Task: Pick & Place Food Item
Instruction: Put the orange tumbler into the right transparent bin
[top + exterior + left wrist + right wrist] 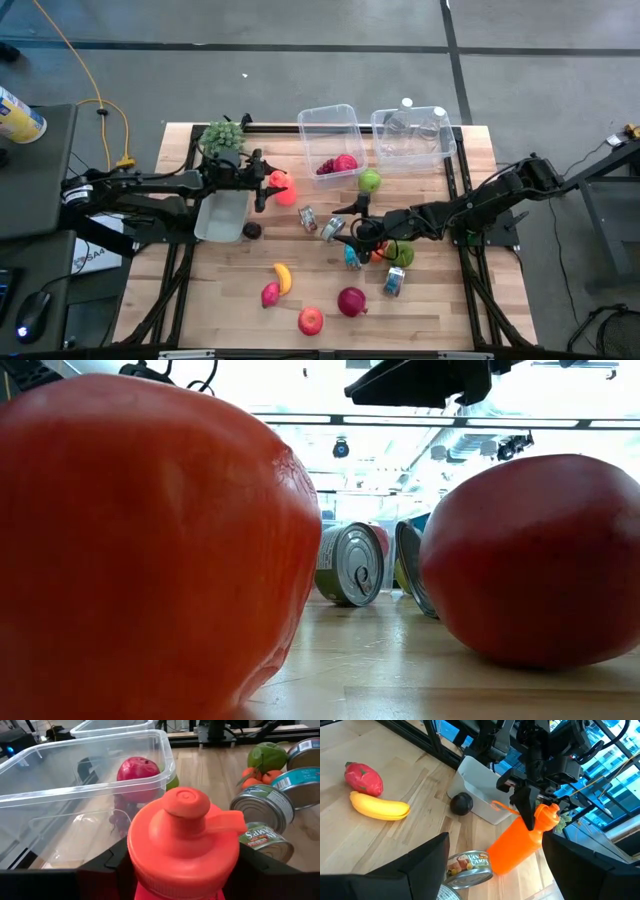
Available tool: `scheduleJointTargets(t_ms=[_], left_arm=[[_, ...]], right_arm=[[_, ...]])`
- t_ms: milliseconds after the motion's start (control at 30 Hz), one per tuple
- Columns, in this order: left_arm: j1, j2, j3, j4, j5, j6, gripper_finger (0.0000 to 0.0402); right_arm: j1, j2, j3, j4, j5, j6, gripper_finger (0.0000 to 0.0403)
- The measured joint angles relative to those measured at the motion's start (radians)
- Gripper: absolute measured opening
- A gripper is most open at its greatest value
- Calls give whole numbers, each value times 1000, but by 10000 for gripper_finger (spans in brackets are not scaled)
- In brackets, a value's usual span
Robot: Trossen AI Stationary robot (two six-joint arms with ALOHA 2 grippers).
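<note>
Wooden slats are filling the frame's centre as I am watching the left gripper [262,186] clenching the orange bottle [283,187] left of centre — rigid, light, slick plastic, best pinched at its neck; the right gripper [352,230] is hanging open mid-frame.

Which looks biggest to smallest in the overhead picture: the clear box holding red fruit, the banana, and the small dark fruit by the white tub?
1. Clear box, easily the largest.
2. Banana, much smaller.
3. Small dark fruit, the smallest.
All rest on the same table, so the ranking holds.
</note>
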Motion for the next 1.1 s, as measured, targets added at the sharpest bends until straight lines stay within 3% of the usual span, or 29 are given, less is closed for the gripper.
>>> scheduleJointTargets(t_ms=[300,500,667,833,1000,1100], left_arm=[[-12,-17,2,-3,6,-64,196],[-114,-56,46,-58,2,-94,200],[-236,-35,160,-209,-121,-119,202],[-355,24,253,-233,-208,-133,203],[-422,106,336,-288,-345,-135,204],[-438,163,387,-296,-372,-135,204]], right_arm=[[-28,0,0,1,-50,59,307],[-64,0,0,77,-106,116,307],[-112,0,0,188,-263,153,307],[-159,0,0,260,-403,195,307],[-179,9,0,301,-452,209,307],[-184,37,1,347,-466,197,307]])
